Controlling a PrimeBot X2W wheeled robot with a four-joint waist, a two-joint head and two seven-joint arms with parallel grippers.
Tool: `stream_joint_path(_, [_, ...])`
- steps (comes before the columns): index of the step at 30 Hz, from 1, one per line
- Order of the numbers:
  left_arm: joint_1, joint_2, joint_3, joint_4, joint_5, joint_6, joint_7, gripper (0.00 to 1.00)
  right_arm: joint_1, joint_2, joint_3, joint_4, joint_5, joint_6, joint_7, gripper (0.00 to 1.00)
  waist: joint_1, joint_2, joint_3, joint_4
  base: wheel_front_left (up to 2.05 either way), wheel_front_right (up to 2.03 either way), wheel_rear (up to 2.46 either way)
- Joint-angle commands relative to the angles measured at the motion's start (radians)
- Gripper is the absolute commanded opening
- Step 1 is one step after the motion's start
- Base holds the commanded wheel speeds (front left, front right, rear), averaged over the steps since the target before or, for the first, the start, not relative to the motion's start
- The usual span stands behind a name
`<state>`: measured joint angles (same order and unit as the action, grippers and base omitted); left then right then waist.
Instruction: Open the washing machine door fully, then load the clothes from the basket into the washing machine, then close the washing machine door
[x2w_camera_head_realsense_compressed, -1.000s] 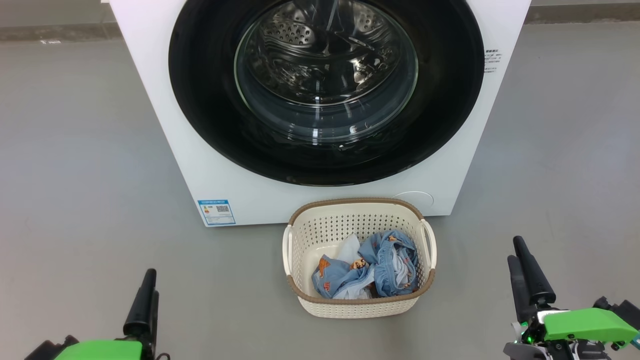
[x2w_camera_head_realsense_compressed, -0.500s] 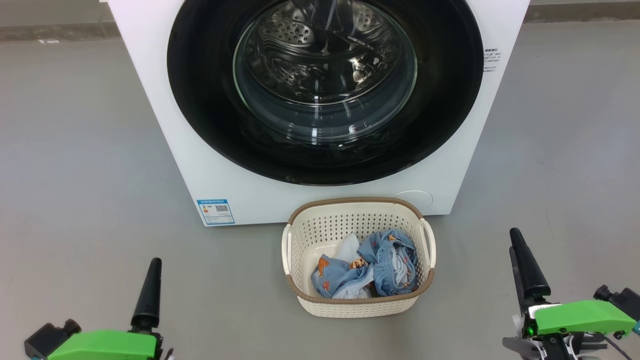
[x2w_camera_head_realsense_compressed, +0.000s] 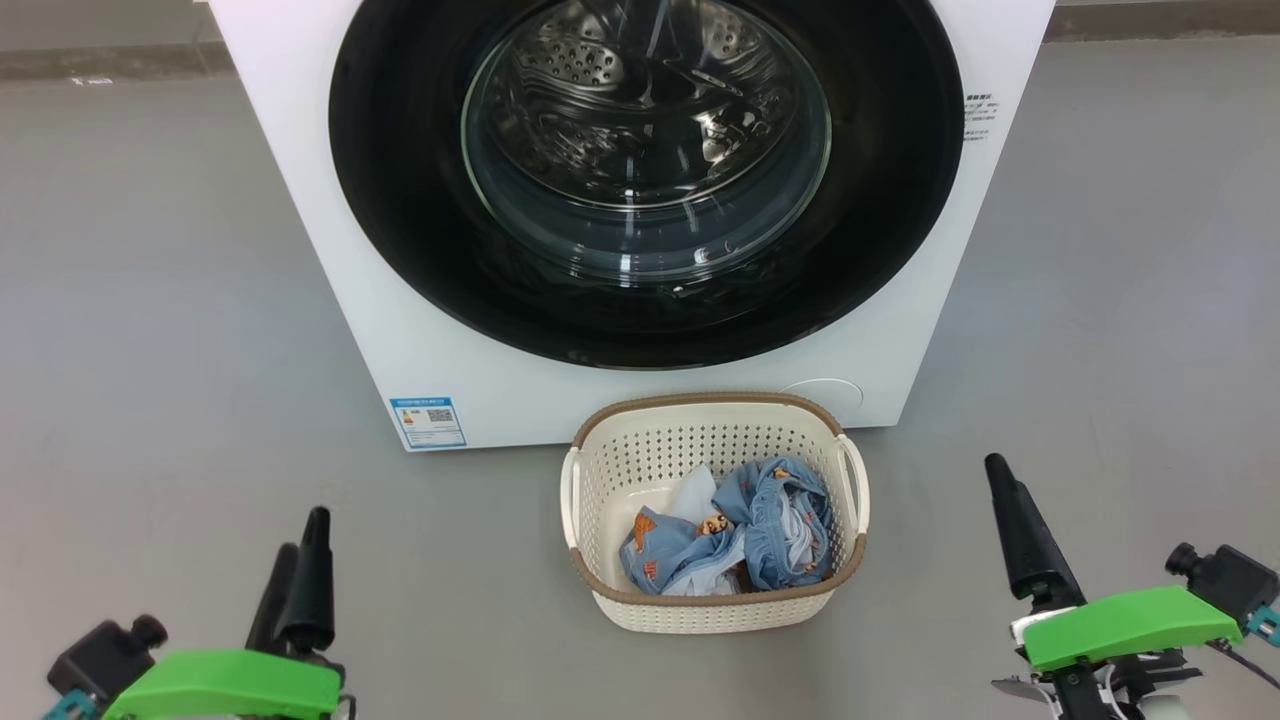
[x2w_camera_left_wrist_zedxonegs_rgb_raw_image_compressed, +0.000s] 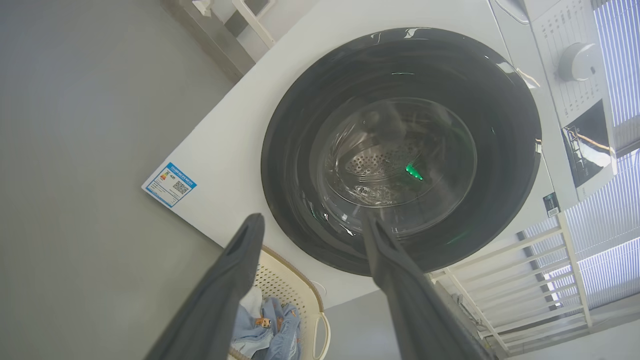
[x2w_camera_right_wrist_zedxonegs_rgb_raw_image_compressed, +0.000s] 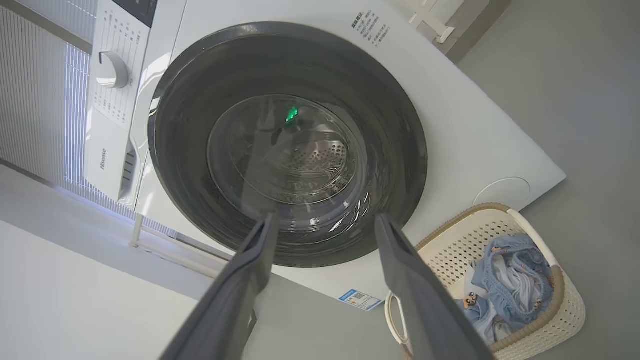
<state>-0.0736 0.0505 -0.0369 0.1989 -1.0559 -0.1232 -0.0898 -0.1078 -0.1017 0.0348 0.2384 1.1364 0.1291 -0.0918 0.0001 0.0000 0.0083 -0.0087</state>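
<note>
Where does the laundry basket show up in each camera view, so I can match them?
Head view: basket at lower centre, just below the washing machine.
Left wrist view: basket at the bottom edge, between the fingers, partly behind one.
Right wrist view: basket at lower right.
Shared landmark: the blue label on the machine's lower corner, beside the basket.

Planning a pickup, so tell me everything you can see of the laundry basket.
The basket is small, cream-white perforated plastic, a rounded rectangle with a brown woven-look rim and a white loop handle on each side. It stands upright on the grey floor just before the washing machine, below its shut door; contact there is unclear. Crumpled light-blue clothes lie inside.
</note>
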Motion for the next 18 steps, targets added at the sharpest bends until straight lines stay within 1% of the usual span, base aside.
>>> stream_joint_path(1, [-0.054, 0.017, 0.018, -0.022, 0.030, -0.004, -0.014, 1.00, -0.054, -0.013, 0.021, -0.024, -0.031, 0.001, -0.013, 1.00, -0.0001, 0.0000, 0.000, 0.000, 0.00, 0.00, 0.00])
stream_joint_path(13, [-0.066, 0.016, 0.006, -0.010, 0.230, -0.005, -0.049, 1.00, -0.078, -0.027, 0.056, 0.015, -0.247, 0.001, -0.048, 1.00, -0.0001, 0.0000, 0.003, -0.001, 0.00, 0.00, 0.00])
stream_joint_path(18, [-0.072, 0.016, 0.007, 0.001, 0.333, -0.005, -0.064, 1.00, -0.088, -0.032, 0.071, 0.033, -0.336, 0.001, -0.063, 1.00, -0.0001, 0.0000, 0.002, -0.001, 0.00, 0.00, 0.00])
